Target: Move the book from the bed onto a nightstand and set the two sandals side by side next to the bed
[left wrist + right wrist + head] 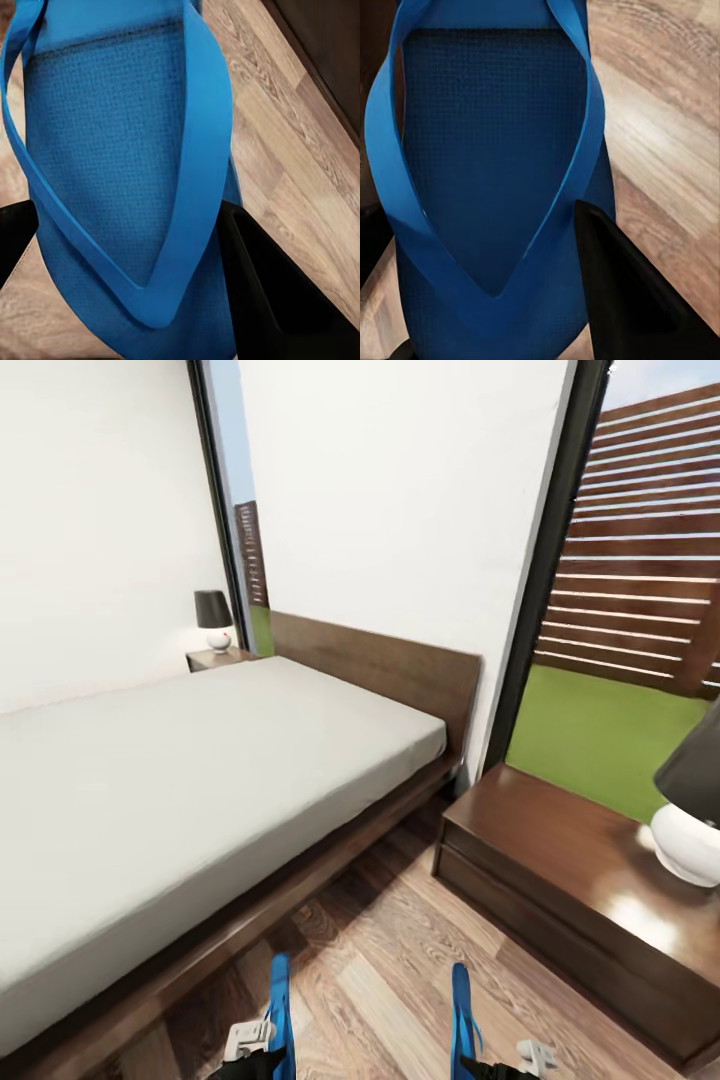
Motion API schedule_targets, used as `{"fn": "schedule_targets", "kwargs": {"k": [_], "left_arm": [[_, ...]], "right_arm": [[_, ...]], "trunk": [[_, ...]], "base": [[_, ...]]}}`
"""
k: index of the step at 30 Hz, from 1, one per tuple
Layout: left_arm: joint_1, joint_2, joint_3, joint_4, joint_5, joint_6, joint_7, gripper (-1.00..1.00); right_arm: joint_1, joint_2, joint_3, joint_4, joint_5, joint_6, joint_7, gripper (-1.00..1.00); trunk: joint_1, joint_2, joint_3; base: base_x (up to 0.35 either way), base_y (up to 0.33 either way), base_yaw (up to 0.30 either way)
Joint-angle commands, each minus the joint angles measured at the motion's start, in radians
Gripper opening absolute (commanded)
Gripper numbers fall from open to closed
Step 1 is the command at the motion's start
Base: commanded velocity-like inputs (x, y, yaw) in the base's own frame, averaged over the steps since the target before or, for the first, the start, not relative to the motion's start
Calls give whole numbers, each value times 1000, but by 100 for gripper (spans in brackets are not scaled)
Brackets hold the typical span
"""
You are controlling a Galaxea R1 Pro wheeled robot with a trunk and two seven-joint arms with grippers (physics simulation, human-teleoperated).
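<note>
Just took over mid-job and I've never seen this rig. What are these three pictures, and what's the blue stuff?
It is a wheeled robot with two arms. The wide picture comes from its head camera, looking down at the bed, a nightstand and the wood floor. The other two come from cameras by each end effector. The left end effector grips one blue sandal; the right end effector grips the other sandal. Both sandals hang over the floor between bed and nightstand. A lamp stands on that nightstand.
</note>
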Motion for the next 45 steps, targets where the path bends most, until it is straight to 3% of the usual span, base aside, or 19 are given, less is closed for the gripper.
{"fn": "schedule_targets", "kwargs": {"k": [1, 45], "left_arm": [[-1, 0, -8, 1, 3, -8, -2, -100], [-1, 0, -8, 1, 3, -9, -2, -100]], "right_arm": [[0, 0, -3, 1, -2, 0, 2, -100], [0, 0, -3, 1, -2, 0, 2, -100]], "trunk": [[0, 0, -1], [0, 0, -1]], "base": [[0, 0, 291], [0, 0, 291]]}}
